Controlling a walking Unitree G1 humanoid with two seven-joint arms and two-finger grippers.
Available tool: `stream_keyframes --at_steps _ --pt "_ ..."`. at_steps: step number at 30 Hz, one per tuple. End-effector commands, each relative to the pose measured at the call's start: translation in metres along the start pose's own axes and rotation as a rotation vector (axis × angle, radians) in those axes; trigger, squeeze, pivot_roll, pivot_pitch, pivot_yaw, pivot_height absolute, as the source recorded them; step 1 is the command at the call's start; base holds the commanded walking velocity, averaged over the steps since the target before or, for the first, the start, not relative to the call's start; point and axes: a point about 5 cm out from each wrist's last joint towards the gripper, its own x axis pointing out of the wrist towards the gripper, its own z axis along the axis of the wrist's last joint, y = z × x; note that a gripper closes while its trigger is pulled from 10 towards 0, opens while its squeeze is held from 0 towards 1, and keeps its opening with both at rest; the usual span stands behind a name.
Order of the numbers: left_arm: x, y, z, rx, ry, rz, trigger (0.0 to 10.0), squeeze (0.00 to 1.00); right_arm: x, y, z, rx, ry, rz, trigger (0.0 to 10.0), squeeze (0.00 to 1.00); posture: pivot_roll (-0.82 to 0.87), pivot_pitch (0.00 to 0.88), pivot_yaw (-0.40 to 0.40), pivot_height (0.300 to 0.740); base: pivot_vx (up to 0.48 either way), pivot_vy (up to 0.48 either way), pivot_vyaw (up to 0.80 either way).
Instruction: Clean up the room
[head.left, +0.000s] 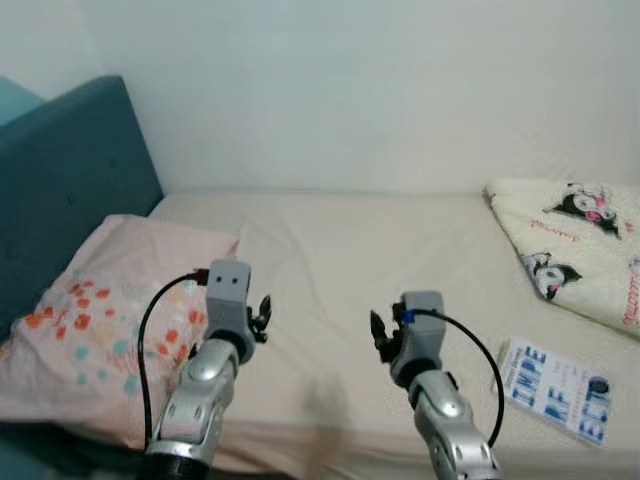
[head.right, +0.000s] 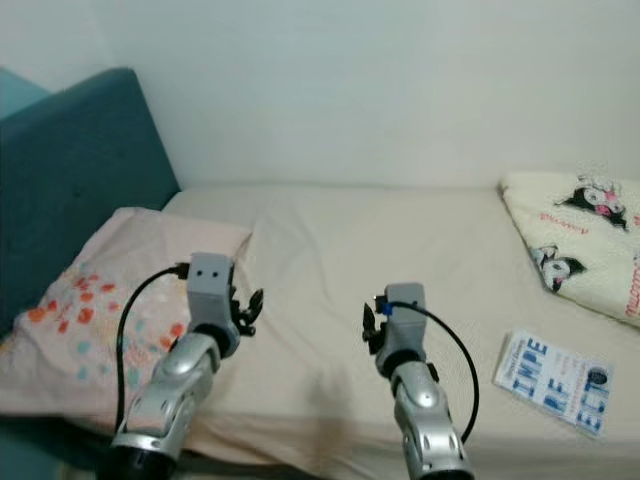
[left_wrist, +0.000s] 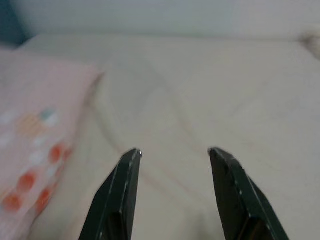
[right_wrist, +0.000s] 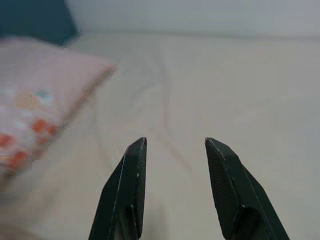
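Observation:
A bed with a cream sheet (head.left: 360, 260) lies before me. A pink pillow (head.left: 110, 320) with orange and teal dots rests at its left end. A white and blue booklet (head.left: 557, 390) lies flat on the sheet at the right. A cream blanket (head.left: 580, 240) printed with cartoon figures is bunched at the far right. My left gripper (head.left: 262, 318) is held over the sheet beside the pillow, open and empty (left_wrist: 174, 152). My right gripper (head.left: 378, 335) hovers over the middle of the sheet, left of the booklet, open with nothing in it (right_wrist: 175, 142).
A teal padded headboard (head.left: 60, 180) rises behind the pillow on the left. A white wall (head.left: 380, 90) runs along the bed's far side. The sheet between pillow and blanket shows a few creases.

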Motion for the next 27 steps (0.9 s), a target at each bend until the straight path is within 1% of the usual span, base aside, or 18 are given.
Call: stream_keyframes --at_steps 1,8,9,11,12,15,16,17,18,20,21,24,25,27 --pt "0.000 -0.003 0.001 0.003 0.000 -0.011 10.0 0.00 -0.002 -0.008 -0.002 0.001 0.005 -0.028 10.0 0.00 0.02 0.000 -0.006 0.740 0.000 -0.480 0.00" --pt "0.000 -0.003 0.000 0.008 0.009 -0.018 10.0 0.00 -0.002 -0.007 -0.003 -0.010 0.010 -0.019 10.0 0.00 0.02 0.000 0.001 0.740 0.000 -0.480 0.00" --pt "0.000 -0.003 -0.001 0.001 0.017 -0.017 10.0 0.00 0.000 -0.007 -0.003 -0.012 0.016 -0.023 10.0 0.00 0.00 0.000 0.018 0.740 0.000 -0.480 0.00" --pt "0.002 -0.004 -0.003 0.000 0.031 -0.016 10.0 0.00 0.001 -0.007 -0.002 -0.012 0.019 -0.025 10.0 0.00 0.00 0.000 0.024 0.740 0.000 -0.480 0.00" --pt "0.004 -0.008 -0.003 0.017 0.039 -0.033 10.0 0.00 0.006 -0.007 0.004 -0.028 0.012 -0.013 10.0 0.00 0.00 0.018 0.029 0.740 0.000 -0.480 0.00" --pt "0.004 -0.010 -0.002 0.006 0.042 -0.045 10.0 0.00 0.009 -0.008 0.009 -0.028 -0.001 -0.012 10.0 0.00 -0.01 0.023 0.042 0.740 0.000 -0.480 0.00" --pt "0.005 -0.009 -0.001 0.025 0.043 -0.048 10.0 0.00 0.013 -0.009 0.015 -0.045 -0.010 -0.005 10.0 0.00 -0.01 0.027 0.042 0.740 0.000 -0.480 0.00" --pt "0.005 -0.009 -0.001 0.025 0.043 -0.048 10.0 0.00 0.013 -0.009 0.015 -0.045 -0.010 -0.005 10.0 0.00 -0.01 0.027 0.042 0.740 0.000 -0.480 0.00" --pt "0.007 -0.007 0.001 0.020 0.042 -0.038 10.0 0.00 0.016 -0.013 0.020 -0.039 -0.023 -0.019 10.0 0.00 -0.01 0.068 0.040 0.740 0.000 -0.480 0.00" --pt "0.007 -0.006 0.001 0.006 0.045 -0.029 10.0 0.00 0.017 -0.014 0.021 -0.030 -0.027 -0.028 10.0 0.00 -0.01 0.068 0.040 0.740 0.000 -0.480 0.00" --pt "0.008 -0.004 0.001 0.015 0.047 -0.025 10.0 0.00 0.017 -0.015 0.022 -0.015 -0.027 -0.036 10.0 0.00 -0.01 0.043 0.040 0.740 0.000 -0.480 0.00" --pt "0.011 -0.002 0.005 0.018 0.036 -0.020 10.0 0.00 0.018 -0.016 0.023 -0.018 -0.030 -0.033 10.0 0.00 -0.01 0.049 0.037 0.740 0.000 -0.480 0.00" --pt "0.012 0.001 0.006 0.011 0.036 -0.008 10.0 0.00 0.018 -0.016 0.023 0.002 -0.027 -0.044 10.0 0.00 0.00 0.089 0.030 0.740 0.000 -0.480 0.00" --pt "0.011 0.002 0.006 0.011 0.038 -0.004 10.0 0.00 0.017 -0.015 0.022 0.010 -0.024 -0.045 10.0 0.00 0.00 0.087 0.032 0.740 0.000 -0.480 0.00"
